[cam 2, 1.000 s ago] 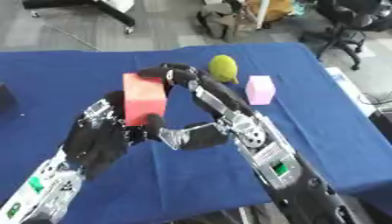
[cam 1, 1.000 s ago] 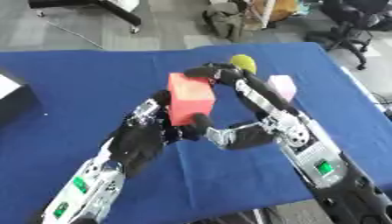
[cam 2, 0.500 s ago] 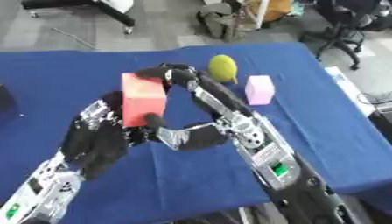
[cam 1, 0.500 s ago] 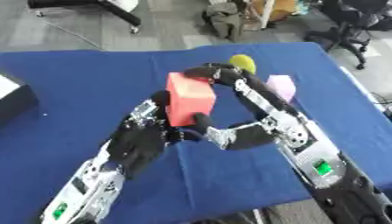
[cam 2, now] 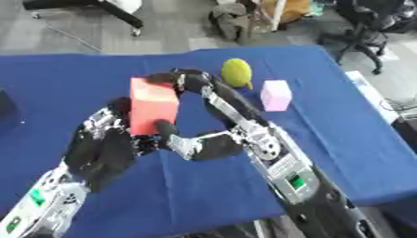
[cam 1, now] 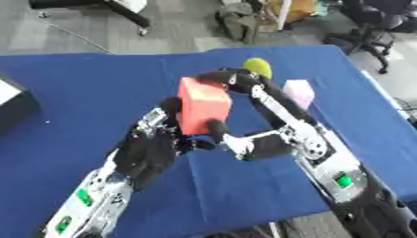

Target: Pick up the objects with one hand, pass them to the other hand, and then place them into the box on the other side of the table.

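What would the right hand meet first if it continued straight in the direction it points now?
The red block: the right hand points left at its top edge and seems to touch it already. The left hand is at the block's lower part.

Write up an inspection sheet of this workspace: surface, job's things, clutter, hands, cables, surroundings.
Surface: blue cloth-covered table.
Job's things: red block held up between both hands; yellow-green ball and pink block lie apart on the table's far right; dark box at the left edge.
Clutter: nothing seen.
Hands: left hand fingers curled on the red block's lower left side; right hand fingers curled over its top.
Cables: one on the floor beyond the table.
Surroundings: grey floor, office chair far right, bags at the far edge.
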Available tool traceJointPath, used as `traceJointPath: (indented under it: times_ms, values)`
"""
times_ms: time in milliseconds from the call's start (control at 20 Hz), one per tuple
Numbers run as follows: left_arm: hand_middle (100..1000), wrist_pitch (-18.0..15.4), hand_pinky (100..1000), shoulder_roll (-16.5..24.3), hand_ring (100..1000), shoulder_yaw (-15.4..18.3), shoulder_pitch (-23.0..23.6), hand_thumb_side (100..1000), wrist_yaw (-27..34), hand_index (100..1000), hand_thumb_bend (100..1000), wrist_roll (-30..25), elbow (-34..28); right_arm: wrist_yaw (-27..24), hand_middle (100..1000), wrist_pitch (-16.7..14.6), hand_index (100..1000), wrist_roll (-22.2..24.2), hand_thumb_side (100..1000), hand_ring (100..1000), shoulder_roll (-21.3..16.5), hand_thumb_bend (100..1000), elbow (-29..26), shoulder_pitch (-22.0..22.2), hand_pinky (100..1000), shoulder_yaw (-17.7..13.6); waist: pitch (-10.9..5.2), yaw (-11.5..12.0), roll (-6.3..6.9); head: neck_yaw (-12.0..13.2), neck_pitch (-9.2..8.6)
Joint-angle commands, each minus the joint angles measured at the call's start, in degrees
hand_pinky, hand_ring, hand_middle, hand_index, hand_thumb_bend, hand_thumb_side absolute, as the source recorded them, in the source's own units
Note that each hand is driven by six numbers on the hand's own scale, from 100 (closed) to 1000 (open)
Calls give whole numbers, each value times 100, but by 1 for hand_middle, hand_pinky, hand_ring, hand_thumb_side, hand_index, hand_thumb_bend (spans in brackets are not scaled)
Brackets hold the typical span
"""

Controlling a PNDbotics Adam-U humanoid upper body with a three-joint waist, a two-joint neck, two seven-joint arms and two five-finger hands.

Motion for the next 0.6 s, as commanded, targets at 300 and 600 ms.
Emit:
traceJointPath:
  times_ms: [300,600]
  values:
    - [723,28,778,2,795,-11,-131,778,62,813,383,-118,-191,-438,240,39,601,-286,449,453,-283,100,-120,75,568,1,-63,25,-1,-45,-13]
    - [720,0,779,42,797,7,-147,783,-53,814,367,-124,-273,-591,238,108,600,-218,448,445,-310,100,-120,73,549,-10,-67,34,0,-56,-13]
